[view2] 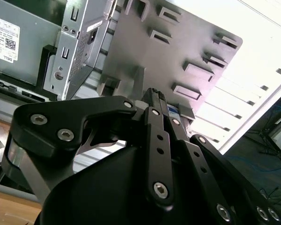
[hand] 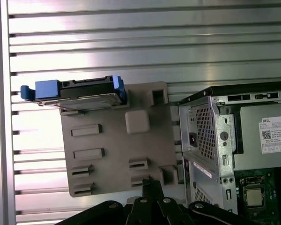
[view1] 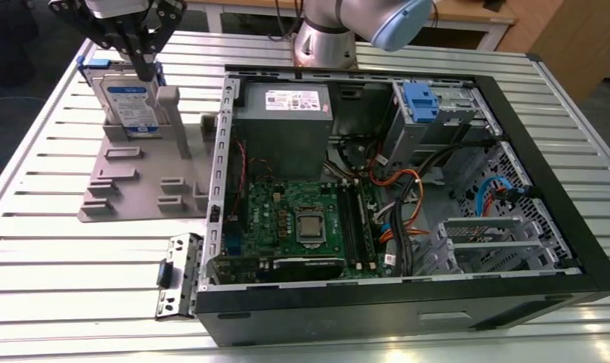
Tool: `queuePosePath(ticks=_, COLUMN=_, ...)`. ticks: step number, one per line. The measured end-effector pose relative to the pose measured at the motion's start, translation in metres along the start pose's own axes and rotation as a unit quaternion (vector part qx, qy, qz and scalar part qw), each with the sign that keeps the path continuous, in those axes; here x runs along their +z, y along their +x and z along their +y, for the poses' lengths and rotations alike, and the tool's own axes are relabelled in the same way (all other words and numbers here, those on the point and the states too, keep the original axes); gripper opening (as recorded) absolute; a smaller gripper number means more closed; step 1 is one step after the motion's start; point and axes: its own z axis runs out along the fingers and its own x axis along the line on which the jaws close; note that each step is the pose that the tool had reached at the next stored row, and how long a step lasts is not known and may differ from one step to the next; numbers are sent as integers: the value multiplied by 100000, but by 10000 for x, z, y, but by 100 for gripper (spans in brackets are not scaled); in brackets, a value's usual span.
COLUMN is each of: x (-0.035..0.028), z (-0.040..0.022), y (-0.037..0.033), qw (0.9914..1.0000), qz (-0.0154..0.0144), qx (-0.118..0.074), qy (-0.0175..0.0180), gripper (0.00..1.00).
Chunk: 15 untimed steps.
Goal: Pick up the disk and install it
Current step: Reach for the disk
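Overhead, the gripper (view1: 143,73) hovers pinched closed above the upright disk (view1: 131,107).

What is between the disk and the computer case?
In the first wrist view, a bare stretch of the grey fixture plate, with one raised square block, separates the disk from the computer case.

A shiny metal table (view1: 42,227) with long grooves holds a big black computer box (view1: 385,321), lying open. Inside sit a grey power box (view1: 284,113), a green board (view1: 284,215) and orange wires (view1: 407,180). Beside it lies a grey plastic tray (view1: 133,181) with little slots.
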Motion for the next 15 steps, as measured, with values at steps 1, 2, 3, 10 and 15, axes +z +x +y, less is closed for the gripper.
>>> queuePosePath(ticks=1, x=1, z=-1, y=15, qw=100000, qz=-2, qx=0, qy=-3, gripper=10)
queuePosePath(ticks=2, x=1, z=-2, y=29, qw=100000, qz=0, qx=0, qy=-3, gripper=10)
queuePosePath(ticks=3, x=1, z=-3, y=44, qw=100000, qz=-2, qx=3, qy=-1, gripper=10)
queuePosePath(ticks=10, x=11, z=-11, y=140, qw=100000, qz=-1, qx=3, qy=-2, gripper=10)
queuePosePath(ticks=15, x=36, z=-16, y=198, qw=100000, qz=-6, qx=2, qy=-6, gripper=10)
